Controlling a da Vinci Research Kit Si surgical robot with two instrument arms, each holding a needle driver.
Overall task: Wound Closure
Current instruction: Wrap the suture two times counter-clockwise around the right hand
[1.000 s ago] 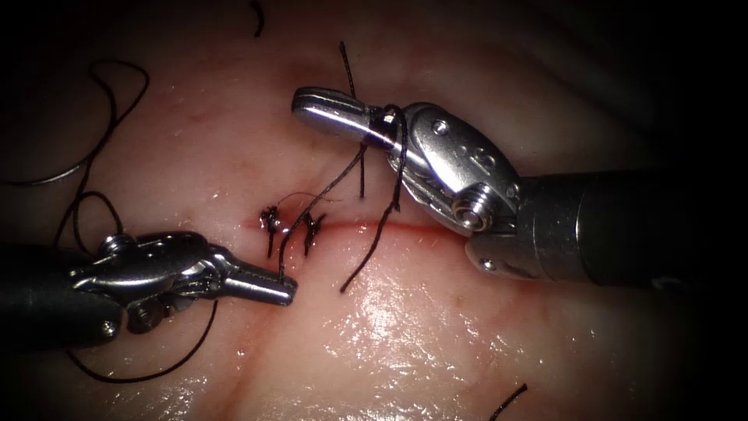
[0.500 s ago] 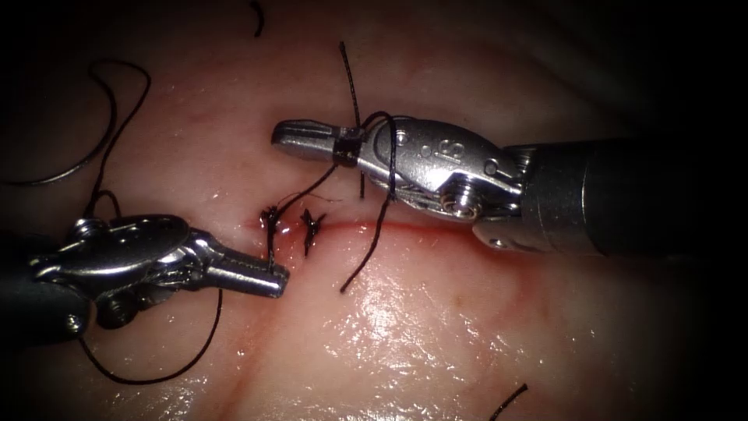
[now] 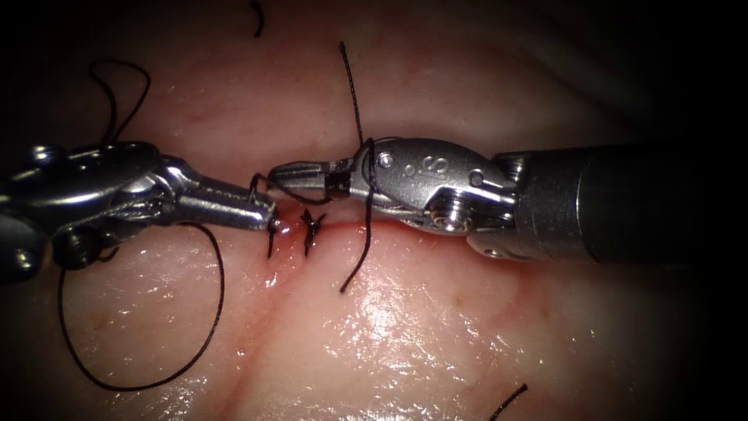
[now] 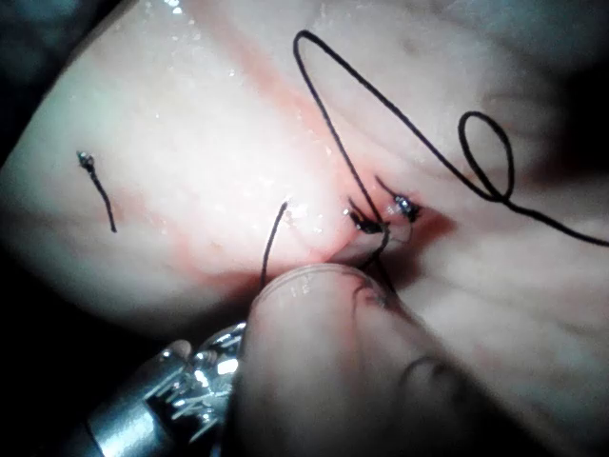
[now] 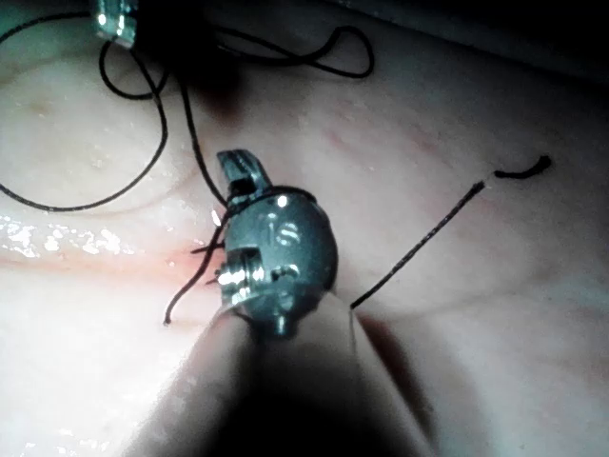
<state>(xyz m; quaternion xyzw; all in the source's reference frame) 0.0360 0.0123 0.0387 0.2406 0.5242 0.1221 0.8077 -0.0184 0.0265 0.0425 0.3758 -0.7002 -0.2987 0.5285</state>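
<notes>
— Endoscope view first: where do our two tools sit from the cut (image 3: pixel 405 228)?

— Both tips meet just above the knots (image 3: pixel 292 226) at its left end. Our left tool (image 3: pixel 265 216) is clamped on the thread (image 3: pixel 222 292). Our right tool (image 3: pixel 300 176) has thread wrapped round its closed jaws; we cannot tell if it grips any.

— Any needle?

— We cannot make one out.

— Any writing?

— A small stamped mark on the right tool, maybe "S"; we cannot read it well.
</notes>
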